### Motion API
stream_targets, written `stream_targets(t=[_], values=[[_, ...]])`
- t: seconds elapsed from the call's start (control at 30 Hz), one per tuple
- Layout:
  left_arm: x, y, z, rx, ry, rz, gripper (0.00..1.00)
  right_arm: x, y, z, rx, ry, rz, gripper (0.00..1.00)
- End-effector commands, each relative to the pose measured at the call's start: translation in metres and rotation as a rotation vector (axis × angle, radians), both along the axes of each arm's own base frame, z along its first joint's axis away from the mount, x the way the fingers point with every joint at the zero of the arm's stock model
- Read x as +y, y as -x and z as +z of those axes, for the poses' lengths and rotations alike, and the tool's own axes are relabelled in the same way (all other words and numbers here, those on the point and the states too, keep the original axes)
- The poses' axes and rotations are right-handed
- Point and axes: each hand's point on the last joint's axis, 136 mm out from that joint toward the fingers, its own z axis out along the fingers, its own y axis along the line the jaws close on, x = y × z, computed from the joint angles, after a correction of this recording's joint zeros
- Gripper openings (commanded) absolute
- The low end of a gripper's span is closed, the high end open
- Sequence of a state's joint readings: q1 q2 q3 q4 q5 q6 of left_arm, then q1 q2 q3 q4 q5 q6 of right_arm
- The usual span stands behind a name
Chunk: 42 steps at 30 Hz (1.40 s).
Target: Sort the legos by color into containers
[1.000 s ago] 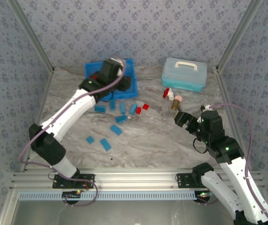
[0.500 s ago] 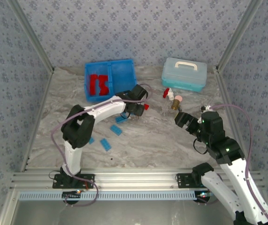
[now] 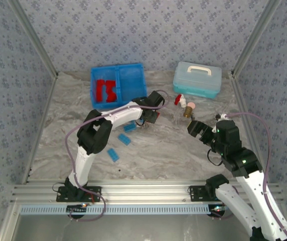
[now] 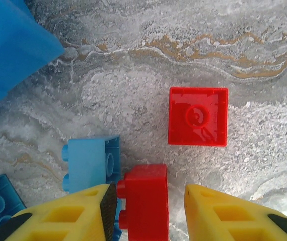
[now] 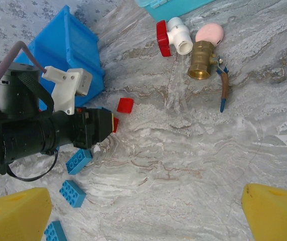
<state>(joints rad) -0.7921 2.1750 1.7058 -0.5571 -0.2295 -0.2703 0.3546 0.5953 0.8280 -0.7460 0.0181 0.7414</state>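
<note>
The left gripper (image 3: pixel 151 116) is held low over the table (image 3: pixel 173 150), in front of the tray (image 3: pixel 142 80) and among the loose bricks. In the left wrist view its fingers (image 4: pixel 68 216) are seen apart, with a red brick (image 4: pixel 144 198) lying between them on its side, studs turned towards the left finger. The studs are touched, or very nearly so, by that finger's dark pad. A clear gap is left at the other finger, so the brick is not clamped. A light blue brick (image 4: pixel 89 163) is set against the red brick's left side. A second red brick (image 4: pixel 197 116), square and turned hollow side up, is found just beyond, apart from both. A corner of the tray is seen at the upper left of that view.

From above, several red bricks (image 3: pixel 106 90) are seen in the tray's left compartment. Three blue bricks (image 3: pixel 124 139) are scattered on the table, nearer the arm bases than the left gripper is.

The right gripper (image 3: pixel 194 126) is held above the table on the right, well apart from the bricks, and its fingers (image 5: pixel 13 211) are spread wide. A valve (image 3: pixel 186 106) with a red handle is laid just beyond it, and a lidded box (image 3: pixel 197 80) is placed farther back, beside the tray.
</note>
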Motion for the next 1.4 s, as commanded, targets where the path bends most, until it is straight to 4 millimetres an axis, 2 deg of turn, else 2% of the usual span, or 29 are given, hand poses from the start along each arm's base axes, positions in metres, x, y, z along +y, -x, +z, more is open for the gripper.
stream_targets(t=[0.0,0.13,0.43,0.47,0.53,0.63,0.73,0.87,1.03,1.1,1.17,1.27,1.37], values=[[-0.002,0.004,-0.011,0.035,-0.024,-0.011,0.41,-0.004,0.003,-0.002,0.010,0.004,-0.017,1.00],[0.002,0.010,-0.023,0.059,-0.052,-0.005,0.40,-0.005,0.004,-0.004,0.020,0.009,-0.019,1.00],[0.011,0.027,-0.032,0.066,-0.115,-0.004,0.34,-0.004,0.004,-0.002,0.013,-0.007,-0.017,1.00],[0.012,0.028,-0.032,0.068,-0.116,-0.004,0.35,-0.003,0.005,-0.002,0.014,-0.008,-0.016,1.00],[0.015,0.032,-0.034,0.076,-0.120,-0.003,0.44,-0.004,0.006,-0.003,0.016,-0.008,-0.016,1.00],[0.017,0.037,-0.039,0.092,-0.120,-0.006,0.53,-0.005,0.008,-0.004,0.017,-0.011,-0.020,1.00],[0.015,0.041,-0.045,0.111,-0.100,-0.011,0.54,-0.005,0.009,-0.005,0.015,-0.014,-0.024,1.00],[0.013,0.046,-0.053,0.143,-0.093,-0.016,0.50,-0.005,0.009,-0.003,0.011,-0.017,-0.024,1.00],[0.014,0.046,-0.052,0.132,-0.080,-0.004,0.27,-0.005,0.009,-0.003,0.011,-0.019,-0.026,1.00],[0.011,0.044,-0.044,0.116,-0.050,-0.001,0.24,-0.005,0.009,-0.003,0.011,-0.019,-0.025,1.00],[0.008,0.041,-0.023,0.084,0.000,0.002,0.24,-0.005,0.009,-0.004,0.012,-0.020,-0.024,1.00],[0.014,0.030,0.027,0.000,0.072,0.026,0.24,-0.006,0.009,-0.002,0.008,-0.018,-0.026,1.00],[0.040,0.011,0.083,-0.096,0.123,0.081,0.25,-0.006,0.008,0.001,0.002,-0.017,-0.029,1.00]])
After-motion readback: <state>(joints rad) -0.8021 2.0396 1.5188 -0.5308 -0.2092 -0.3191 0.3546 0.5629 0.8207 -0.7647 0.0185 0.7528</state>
